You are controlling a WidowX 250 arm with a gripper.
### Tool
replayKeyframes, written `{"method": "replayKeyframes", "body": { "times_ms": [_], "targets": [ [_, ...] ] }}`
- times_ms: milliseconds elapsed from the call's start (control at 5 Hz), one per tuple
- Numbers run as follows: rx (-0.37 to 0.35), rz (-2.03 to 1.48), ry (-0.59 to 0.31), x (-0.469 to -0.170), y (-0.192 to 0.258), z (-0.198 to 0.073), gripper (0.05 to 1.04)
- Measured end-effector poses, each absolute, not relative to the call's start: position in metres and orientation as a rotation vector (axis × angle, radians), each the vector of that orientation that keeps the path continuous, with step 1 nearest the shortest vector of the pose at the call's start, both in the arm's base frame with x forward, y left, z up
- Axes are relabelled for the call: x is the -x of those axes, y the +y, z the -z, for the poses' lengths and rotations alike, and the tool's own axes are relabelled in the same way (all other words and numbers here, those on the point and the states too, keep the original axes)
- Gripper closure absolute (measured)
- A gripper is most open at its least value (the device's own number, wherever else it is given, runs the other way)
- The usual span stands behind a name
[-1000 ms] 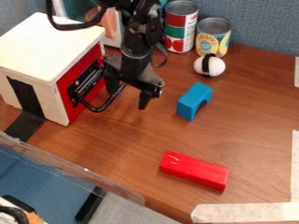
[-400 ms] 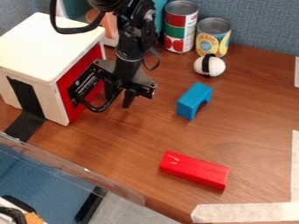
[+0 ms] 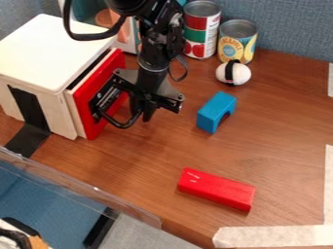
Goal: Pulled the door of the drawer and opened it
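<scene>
The black gripper [image 3: 139, 116] hangs at the right side of the white drawer box [image 3: 48, 53], its fingers at the black loop handle [image 3: 121, 124]. One finger is partly hidden behind the handle, so how far apart they stand is unclear. The red drawer front [image 3: 98, 97] stands a little way out from the box, with a narrow gap along its top edge. What is inside the drawer is hidden.
Right of the gripper are a blue arch block [image 3: 216, 112] and a white ball with a black band [image 3: 232, 73]. Two cans [image 3: 201, 29] stand behind. A red block [image 3: 216, 189] lies in front, and a clear plastic edge [image 3: 84, 182] runs at lower left.
The gripper first shifted left to the handle, then moved right. The red drawer front and its handle came out with it, and a gap opened between front and box.
</scene>
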State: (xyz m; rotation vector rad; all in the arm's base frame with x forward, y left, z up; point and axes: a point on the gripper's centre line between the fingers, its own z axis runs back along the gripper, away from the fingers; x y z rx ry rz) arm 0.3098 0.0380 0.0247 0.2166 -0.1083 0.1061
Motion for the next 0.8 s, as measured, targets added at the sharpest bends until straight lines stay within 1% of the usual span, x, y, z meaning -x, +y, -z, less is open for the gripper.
{"method": "replayKeyframes", "body": {
  "times_ms": [400, 800],
  "targets": [
    [-0.195, -0.075, -0.119, -0.313, 0.016, -0.025, 0.933],
    [-0.194, -0.055, -0.137, -0.313, -0.010, -0.025, 0.933]
  ]
}}
